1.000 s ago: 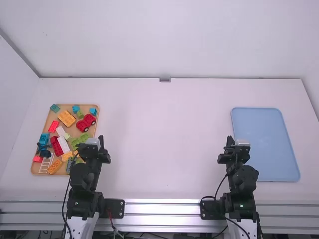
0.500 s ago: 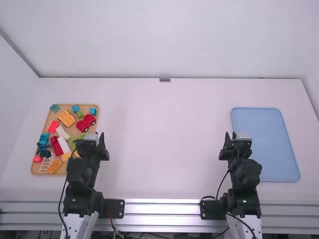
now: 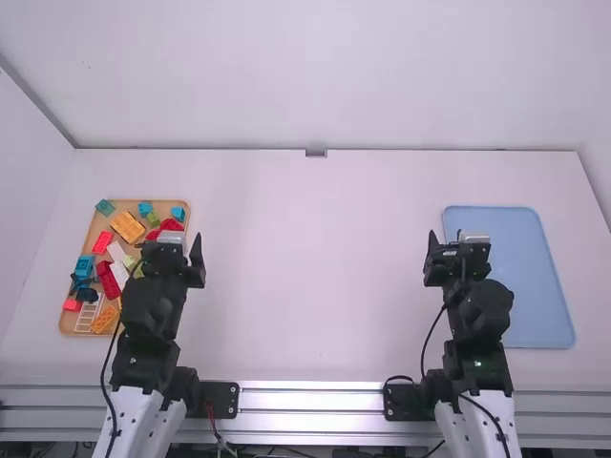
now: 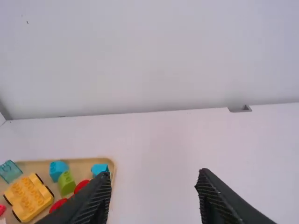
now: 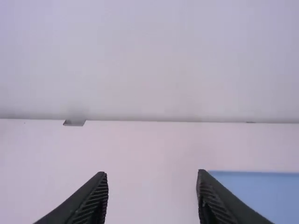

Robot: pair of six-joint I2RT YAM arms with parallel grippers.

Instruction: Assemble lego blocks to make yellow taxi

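Nearest first: white ladder [image 3: 88,316] & orange lattice pc [image 3: 104,320] are lying at near end of wooden tray [image 3: 68,328], to the left of L gripper [image 3: 172,244] & nearer the arm bases. Dk red brick [image 3: 108,279] & white brick [image 3: 116,252] are sitting left of same gripper, a bit nearer than its tips or abt level. L gripper is hanging over the tray's right side, jaws spread wide, nothing btwn them; R gripper [image 3: 460,239] is likewise gaping wide & empty, its arm overlapping the left edge of blue tray [image 3: 520,277]. Vs. ½ s ago both are moving farther from their bases, & L gripper is now covering part of red car pc [image 3: 172,225], fully in sight then; bricks are staying put. Just past L gripper's tips, to the left, yellow wheeled brick [image 3: 126,226] is resting in tray, w/ teal bricks [image 4: 58,170] lying farther off.
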